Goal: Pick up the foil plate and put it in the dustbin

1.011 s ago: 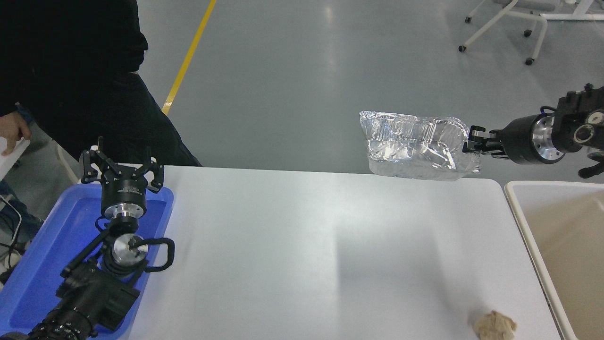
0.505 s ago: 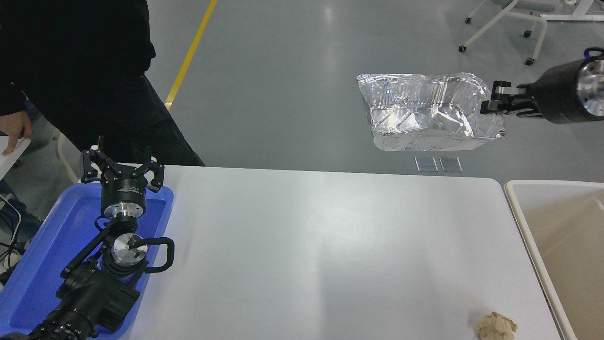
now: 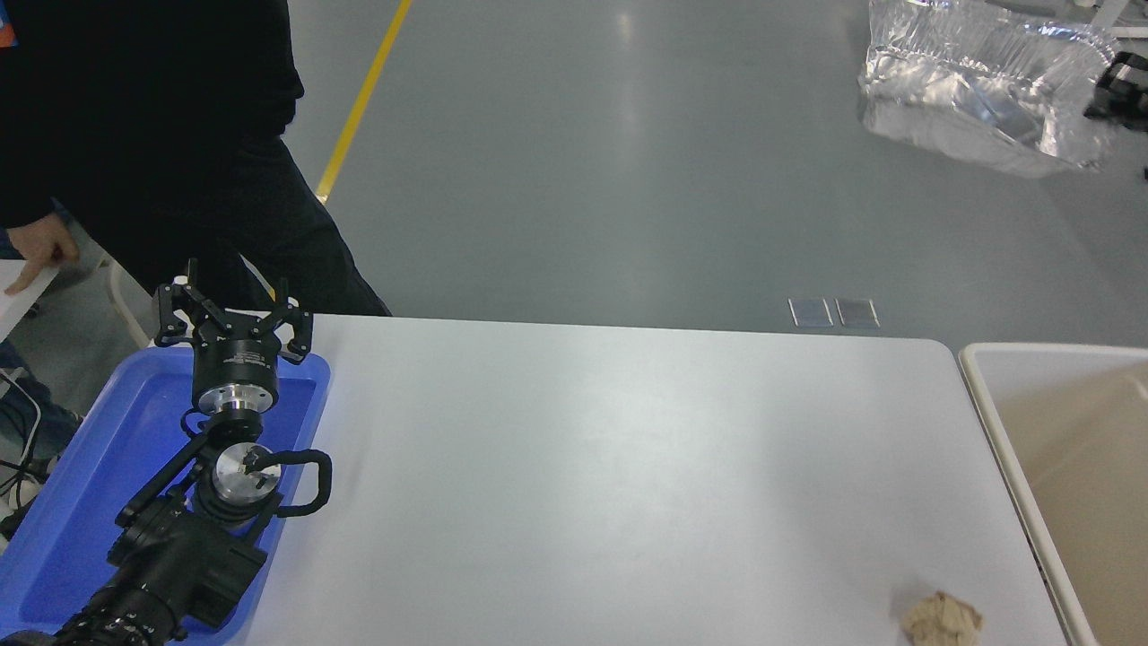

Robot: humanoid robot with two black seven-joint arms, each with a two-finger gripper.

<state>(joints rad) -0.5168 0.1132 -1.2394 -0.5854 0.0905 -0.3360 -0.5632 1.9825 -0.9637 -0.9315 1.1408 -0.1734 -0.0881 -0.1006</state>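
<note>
The foil plate point(image 3: 973, 94), shiny and crumpled, hangs high in the air at the top right, well above and beyond the table's far right corner. My right gripper point(image 3: 1100, 92) shows only as a black tip at the right edge, shut on the plate's right end. The dustbin point(image 3: 991, 413), a large beige bin with a cream rim, stands off the table's right end, below the plate and nearer the camera. My left gripper point(image 3: 231, 314) is parked at the lower left over a blue tray, fingers spread open and holding nothing.
A tan paper wad point(image 3: 942, 619) lies near the front right of the white table point(image 3: 583, 467). The blue tray point(image 3: 54, 511) sits at the left end. A person in black point(image 3: 143, 135) stands at the far left, hand point(image 3: 40, 249) on a white sheet.
My right gripper has carried the foil plate up and to the right, from just above the table's far edge to the picture's top right corner. The left arm has stayed still.
</note>
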